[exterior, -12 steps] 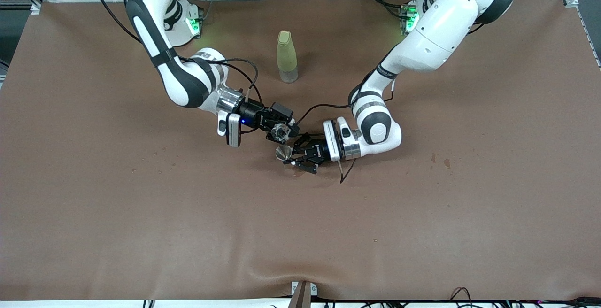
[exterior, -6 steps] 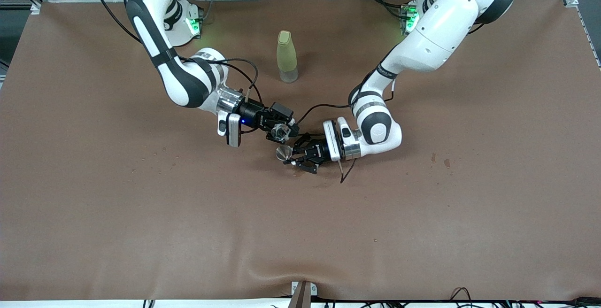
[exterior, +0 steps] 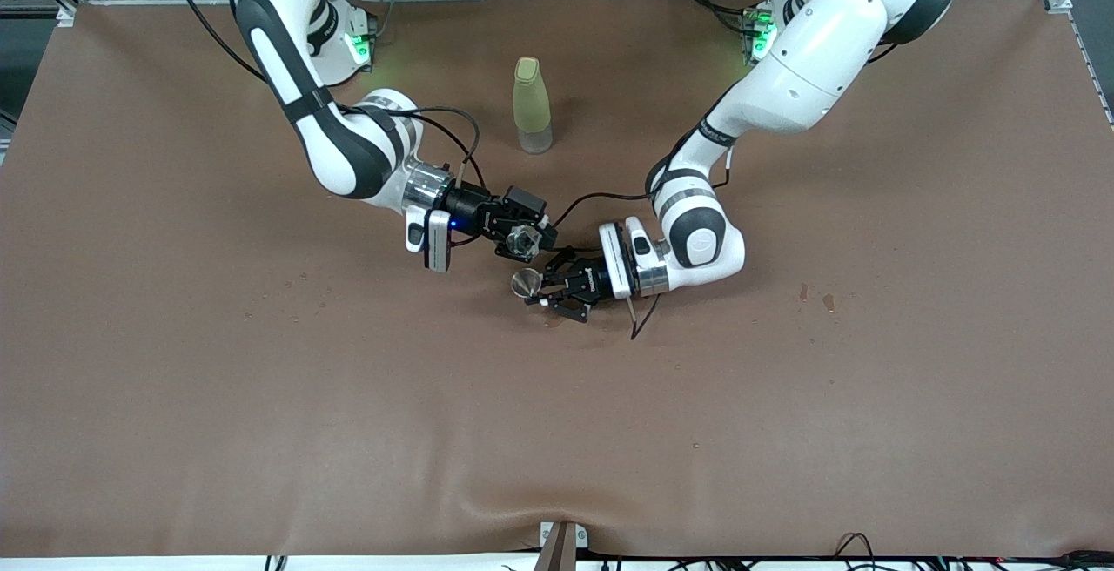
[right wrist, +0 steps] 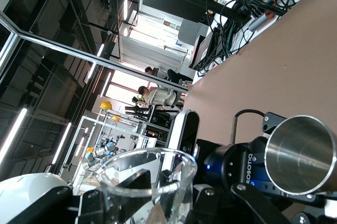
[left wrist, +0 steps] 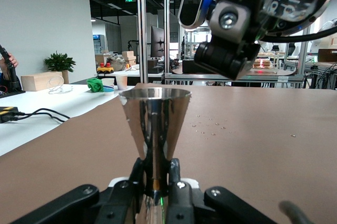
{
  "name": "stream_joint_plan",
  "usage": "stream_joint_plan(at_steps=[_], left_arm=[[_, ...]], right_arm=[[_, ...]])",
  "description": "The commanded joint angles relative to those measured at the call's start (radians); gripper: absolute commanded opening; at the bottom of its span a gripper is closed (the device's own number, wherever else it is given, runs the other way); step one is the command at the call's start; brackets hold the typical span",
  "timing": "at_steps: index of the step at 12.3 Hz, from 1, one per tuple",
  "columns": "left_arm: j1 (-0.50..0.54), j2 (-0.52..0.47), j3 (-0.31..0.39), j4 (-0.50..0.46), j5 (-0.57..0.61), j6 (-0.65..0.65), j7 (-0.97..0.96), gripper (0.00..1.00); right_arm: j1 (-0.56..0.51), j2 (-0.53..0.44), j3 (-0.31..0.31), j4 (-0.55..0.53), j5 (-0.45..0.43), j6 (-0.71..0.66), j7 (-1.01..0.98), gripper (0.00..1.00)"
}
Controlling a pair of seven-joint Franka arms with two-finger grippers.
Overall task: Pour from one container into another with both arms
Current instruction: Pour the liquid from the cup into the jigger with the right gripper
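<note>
A clear glass is tilted in the air, with my right gripper shut on it, just beside and above a steel jigger. My left gripper is shut on the jigger's narrow waist and holds it upright low over the table. In the left wrist view the jigger stands between the left gripper's fingers, with the right gripper overhead. In the right wrist view the glass fills the right gripper, and the jigger's open mouth is close by. I see no liquid in either.
A yellow-green bottle stands upright on the brown table cover, farther from the front camera than both grippers. Small drops speckle the cover near the jigger. Dark spots lie toward the left arm's end.
My right gripper has shifted slightly with the glass, closer over the jigger. The left gripper and jigger have stayed where they were.
</note>
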Motion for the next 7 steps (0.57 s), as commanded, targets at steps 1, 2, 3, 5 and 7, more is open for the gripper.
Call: stream_joint_plan(at_steps=[1,2,3,5,7], left_arm=[[0.005,-0.04,-0.005,-0.032,0.002,0.005,-0.01,0.0],[0.005,-0.038,-0.005,-0.032,0.002,0.005,-0.01,0.0],[0.005,-0.04,-0.005,-0.032,0.002,0.005,-0.01,0.0],[0.005,-0.04,-0.006,-0.031,0.0,0.005,-0.01,0.0],[0.005,-0.04,-0.006,-0.031,0.0,0.005,-0.012,0.0]], right_arm=[[0.007,-0.013,0.0,0.007,-0.02,0.011,0.034,0.0],[0.007,-0.013,0.0,0.007,-0.02,0.011,0.064,0.0],[0.007,-0.013,0.0,0.01,-0.022,0.011,0.096,0.0],[0.009,-0.012,0.0,0.017,-0.022,0.011,0.121,0.0],[0.007,-0.01,0.0,0.02,-0.038,0.011,0.169,0.0]])
